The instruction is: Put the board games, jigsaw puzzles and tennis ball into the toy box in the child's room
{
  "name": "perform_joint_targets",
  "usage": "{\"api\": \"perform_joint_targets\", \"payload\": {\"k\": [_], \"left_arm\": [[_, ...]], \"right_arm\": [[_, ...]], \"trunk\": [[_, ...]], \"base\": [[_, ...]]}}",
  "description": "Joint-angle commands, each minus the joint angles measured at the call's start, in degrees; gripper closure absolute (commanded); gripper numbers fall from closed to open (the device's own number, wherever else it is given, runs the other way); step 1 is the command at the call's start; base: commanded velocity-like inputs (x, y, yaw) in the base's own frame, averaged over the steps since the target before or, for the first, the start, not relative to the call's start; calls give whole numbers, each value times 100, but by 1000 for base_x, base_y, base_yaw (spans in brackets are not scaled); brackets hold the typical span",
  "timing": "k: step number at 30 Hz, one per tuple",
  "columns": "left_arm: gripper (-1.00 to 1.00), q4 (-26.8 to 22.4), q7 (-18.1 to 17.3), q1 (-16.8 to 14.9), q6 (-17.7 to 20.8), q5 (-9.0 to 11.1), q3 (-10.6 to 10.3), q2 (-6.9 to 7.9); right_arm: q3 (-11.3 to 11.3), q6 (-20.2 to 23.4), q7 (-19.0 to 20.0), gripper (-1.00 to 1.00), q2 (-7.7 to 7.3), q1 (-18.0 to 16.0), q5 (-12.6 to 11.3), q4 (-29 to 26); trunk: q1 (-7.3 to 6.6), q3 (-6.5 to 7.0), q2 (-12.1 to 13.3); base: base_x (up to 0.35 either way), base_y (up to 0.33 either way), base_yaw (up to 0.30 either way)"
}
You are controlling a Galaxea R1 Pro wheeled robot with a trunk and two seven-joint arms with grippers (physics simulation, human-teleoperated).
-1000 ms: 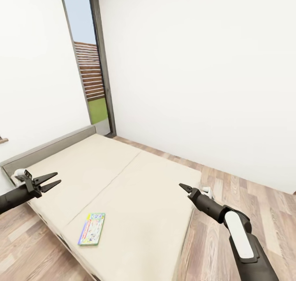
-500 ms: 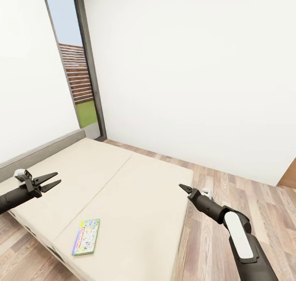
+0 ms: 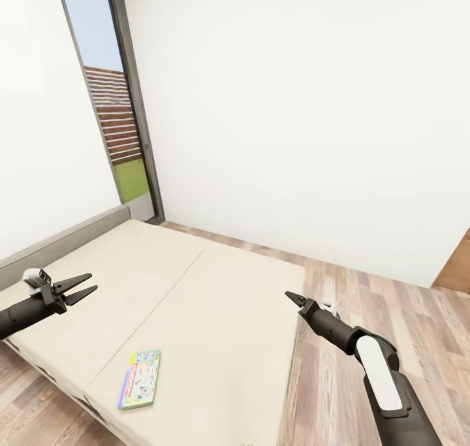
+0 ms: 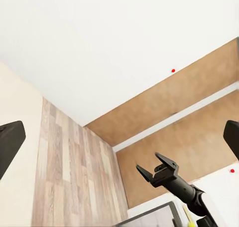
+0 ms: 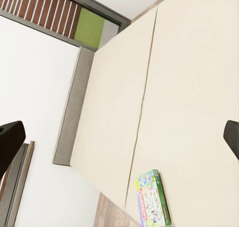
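Green-pink game (image 3: 140, 379) lies flat on my bed (image 3: 215, 315) near its front edge, between both claws: left claw (image 3: 83, 287) spread apart, right claw (image 3: 292, 297) also apart, neither touching it.

A green-edged board game (image 3: 140, 379) with a pink band and pale blue-white artwork is being shown on a cream mattress (image 3: 196, 302), toward seven o'clock. A grey headboard (image 3: 62, 240) is being seen at nine o'clock. The walls (image 3: 294, 106) are being rendered plain white, the floor (image 3: 365, 302) in streaked brown-grey planks. Beyond a dark window frame (image 3: 134, 100), blue sky, a striped brown fence and green grass are being displayed. Both grippers, left (image 3: 83, 287) and right (image 3: 290, 296), are being shown black, with a white panel on the right forearm.
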Motion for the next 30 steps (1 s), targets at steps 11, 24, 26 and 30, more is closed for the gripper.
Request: {"api": "perform_joint_targets", "payload": {"k": [11,24,26,30], "left_arm": [[-100,1,-19,-4,59,12,1,8],[-100,1,-16,-3,60,12,1,11],[-100,1,-18,-4,60,12,1,14],[-100,1,-19,-3,60,12,7,17]], "right_arm": [[-20,23,32,-100,6,-7,23,35],[-27,21,32,-100,2,-7,23,92],[-28,21,32,-100,1,-7,23,94],[-28,21,32,-100,3,-7,23,99]], "trunk": [[3,-86,-13],[3,-173,-13],[3,-186,-13],[3,-213,-13]], "base": [[0,32,-167],[81,111,-169],[84,16,-169],[78,55,-169]]}}
